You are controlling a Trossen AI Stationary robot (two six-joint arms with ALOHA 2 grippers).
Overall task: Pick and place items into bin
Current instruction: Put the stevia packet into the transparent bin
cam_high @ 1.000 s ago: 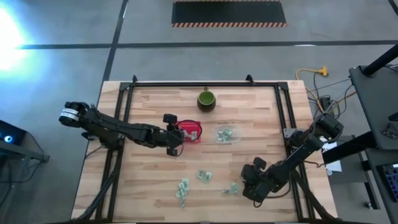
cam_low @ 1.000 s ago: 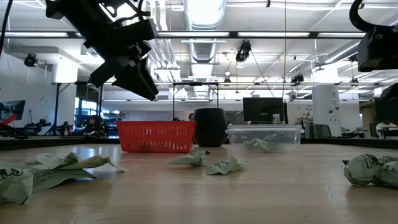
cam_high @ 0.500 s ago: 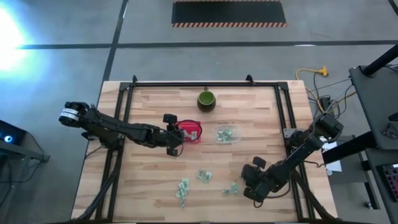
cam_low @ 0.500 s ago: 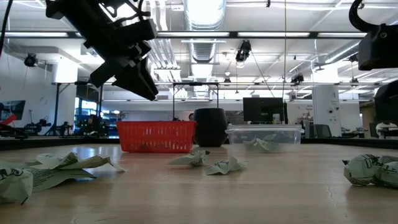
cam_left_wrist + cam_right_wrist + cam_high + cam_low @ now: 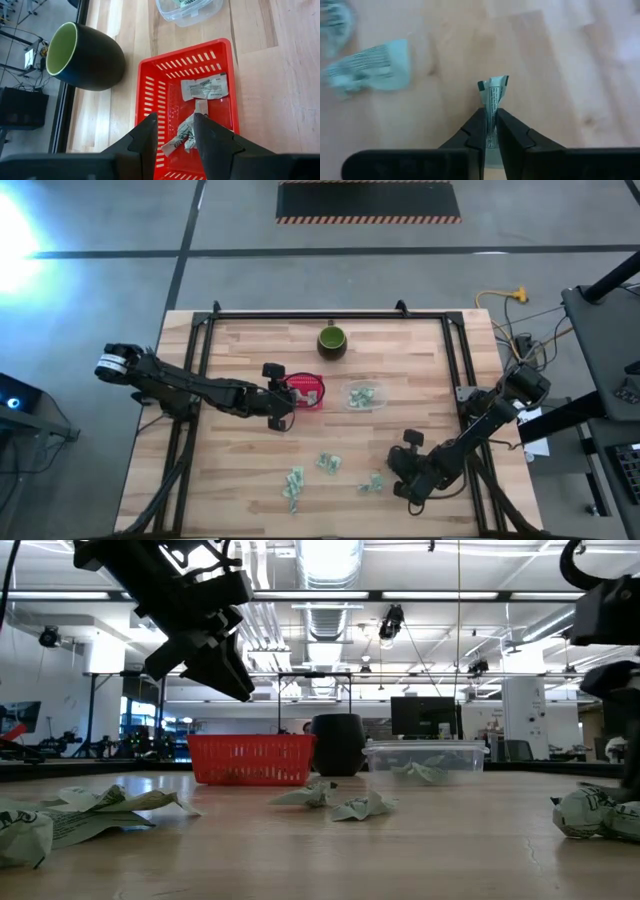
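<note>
The red basket [image 5: 305, 392] stands mid-table with a few pale green-and-white packets [image 5: 204, 87] lying in it. My left gripper [image 5: 174, 125] hovers open above its near-left part, nothing between its fingers. Loose packets [image 5: 328, 463] lie on the wood toward the near edge, another group [image 5: 293, 483] left of them. At the near right my right gripper [image 5: 491, 114] is shut on one packet [image 5: 493, 92], close to other packets [image 5: 372, 482]. A crumpled packet [image 5: 370, 67] lies beside it on the table. My right gripper pinches a thin green-and-white packet between its two fingers, which sit on the packet's two flat faces [image 5: 491, 106]. The packet's free end [image 5: 493, 82] sticks out past the fingertips. Whether it is clear of the table, I cannot tell.
A dark green cup [image 5: 332, 340] stands beyond the basket near the far edge. A clear plastic container [image 5: 366, 396] with packets in it sits right of the basket. Black frame rails [image 5: 455, 370] run along the table's sides.
My right arm has shifted a little, toward the table's far side, over the near-right packets.
</note>
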